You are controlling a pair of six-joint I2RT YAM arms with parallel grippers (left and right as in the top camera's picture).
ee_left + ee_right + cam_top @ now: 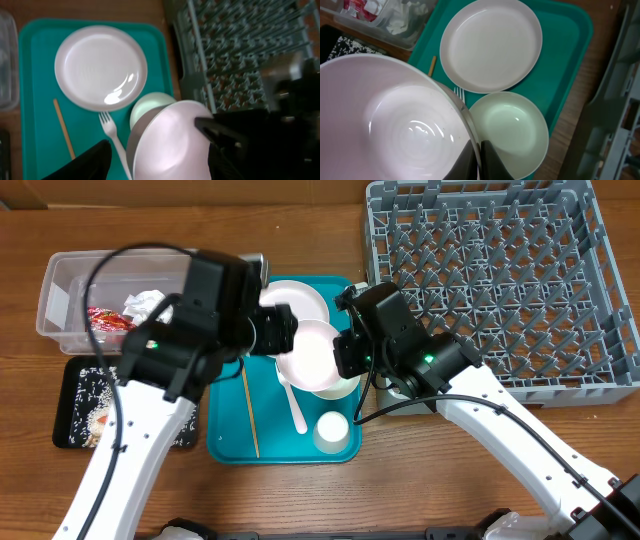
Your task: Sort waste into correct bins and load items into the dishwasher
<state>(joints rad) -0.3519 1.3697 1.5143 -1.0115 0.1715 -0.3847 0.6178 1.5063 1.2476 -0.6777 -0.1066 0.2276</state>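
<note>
My right gripper (479,150) is shut on the rim of a white bowl (390,125), held tilted above the teal tray (225,430). My left gripper (160,167) is open, its fingers above and to the left of that bowl (175,145), clear of it. Below it, a second bowl (507,132), a round plate (297,302), a plastic fork (112,132), a small cup (332,430) and a thin wooden stick (249,410) lie on the tray. The grey dish rack (500,280) stands at the back right with nothing in it.
The clear tub (55,300) at the back left holds a red wrapper (108,320) and crumpled napkins (148,305). In front of it, the black tray (62,405) holds food scraps. Both arms crowd over the teal tray.
</note>
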